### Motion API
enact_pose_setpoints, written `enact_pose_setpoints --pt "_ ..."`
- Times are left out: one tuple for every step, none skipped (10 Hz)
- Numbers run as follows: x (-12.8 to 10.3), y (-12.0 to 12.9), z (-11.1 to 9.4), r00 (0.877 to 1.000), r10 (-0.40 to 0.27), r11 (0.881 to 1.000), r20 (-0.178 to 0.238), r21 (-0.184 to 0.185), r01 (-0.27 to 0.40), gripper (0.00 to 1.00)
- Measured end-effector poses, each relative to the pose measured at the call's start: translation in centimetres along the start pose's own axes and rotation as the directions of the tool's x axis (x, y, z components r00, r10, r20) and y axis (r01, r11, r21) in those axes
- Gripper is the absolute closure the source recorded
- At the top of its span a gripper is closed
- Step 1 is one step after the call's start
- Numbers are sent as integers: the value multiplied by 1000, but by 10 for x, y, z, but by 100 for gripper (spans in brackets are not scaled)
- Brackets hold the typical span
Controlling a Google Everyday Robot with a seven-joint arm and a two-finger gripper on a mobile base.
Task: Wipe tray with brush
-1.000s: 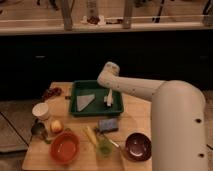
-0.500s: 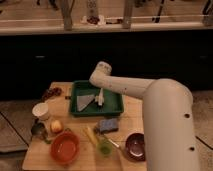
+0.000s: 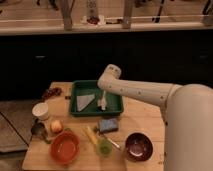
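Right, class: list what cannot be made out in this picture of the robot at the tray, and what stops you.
1. Camera view: where the gripper, above the tray, meets the brush: blurred together.
2. Camera view: the tray's back right corner: hidden by the arm.
3. Camera view: the dark reddish thing at the table's left edge: too blurred to name.
4. Camera view: the robot's body: cut off by the right edge.

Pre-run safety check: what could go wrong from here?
1. The tool hangs over the middle of the tray with the brush below it. A sweep may snag the pale sheet lying beside it.
2. Pressing hard might shove the tray toward the blue block just in front.
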Motion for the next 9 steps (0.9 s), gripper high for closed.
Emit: enact_pose_setpoints --pt "3 17 1 1000 8 999 -10 -46 -9 95" --pt "7 27 6 1000 17 996 -19 -89 -18 95" --pt "13 29 17 999 27 992 -30 -126 -30 95" --pt "20 31 27 998 44 987 -41 -155 -49 95" --pt "29 33 37 997 63 983 -51 -170 -70 95" --pt "34 33 41 996 73 980 -58 -178 -83 95" --pt "40 24 47 995 80 982 -62 -165 -90 95" --pt "41 18 48 995 81 985 -57 -149 -89 95" --pt "40 9 48 995 83 988 -47 -124 -88 95"
